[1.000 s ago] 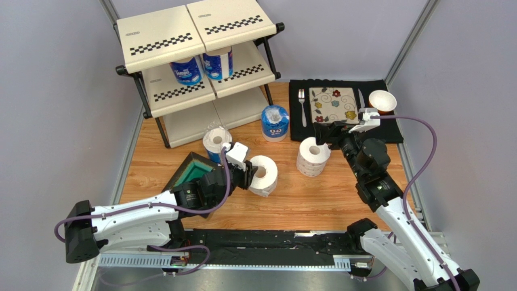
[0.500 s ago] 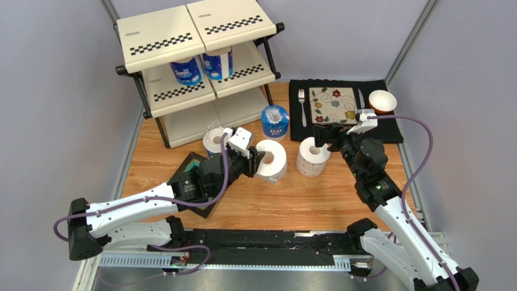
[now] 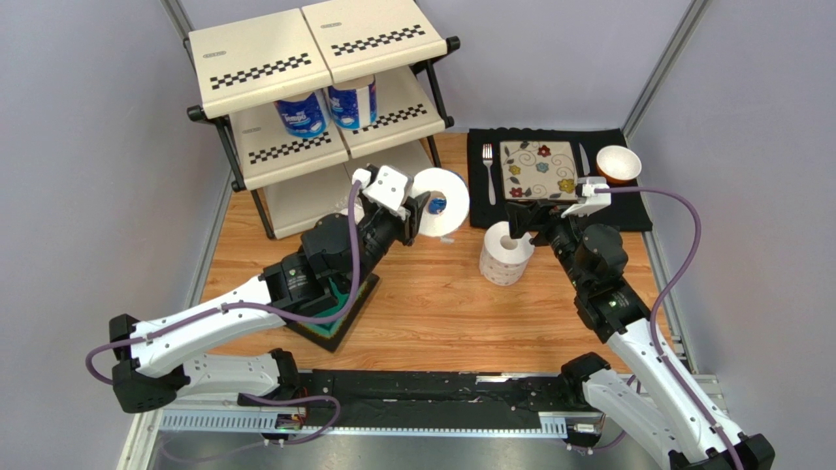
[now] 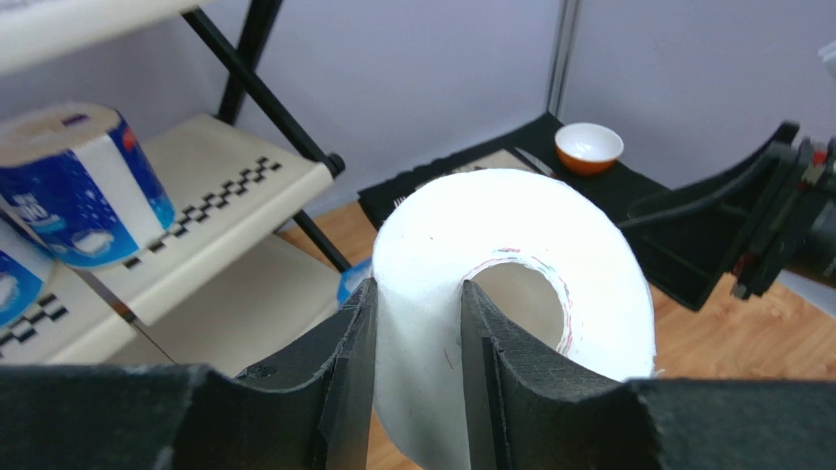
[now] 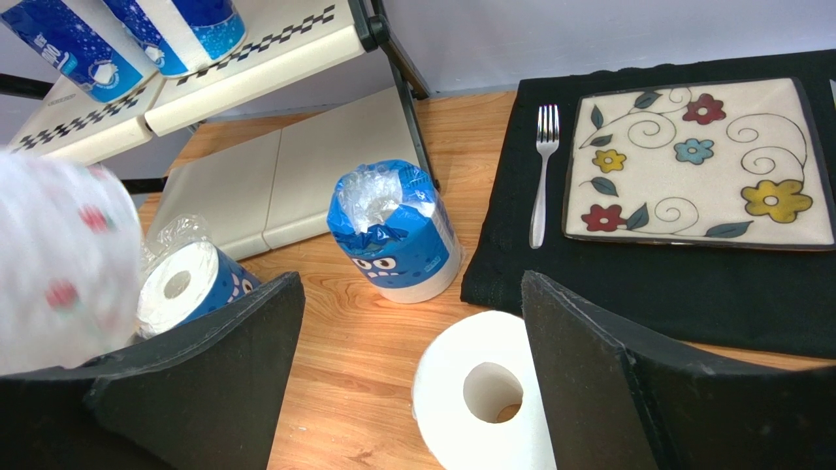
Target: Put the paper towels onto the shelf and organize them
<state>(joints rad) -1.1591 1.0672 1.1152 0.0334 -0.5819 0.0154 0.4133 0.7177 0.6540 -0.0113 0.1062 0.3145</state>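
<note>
So the left fingers (image 4: 481,343) are clamped tight on the wall of a plain white roll (image 4: 510,255), one finger down the hollow core and the other on the outside. I reckon that's the only sane way to grab something this fat and squishy. The roll hangs in the air, tipped over with its core facing up and sideways, just in front of the right end of the shelf (image 3: 260,59). Two blue-wrapped rolls (image 3: 301,115) already stand side by side on the middle tier, so my guess is this one's headed for the top tier above them. The right fingers (image 5: 589,372) are spread wide and holding nothing, parked over another plain roll (image 5: 486,392) that stands on the worktop (image 3: 432,304) beside the black placemat (image 5: 510,196) — looks like it's lined up to be next. Two more wrapped rolls sit on the worktop by the shelf's foot, one upright (image 5: 397,230) and one (image 5: 186,284) off to its left.
</note>
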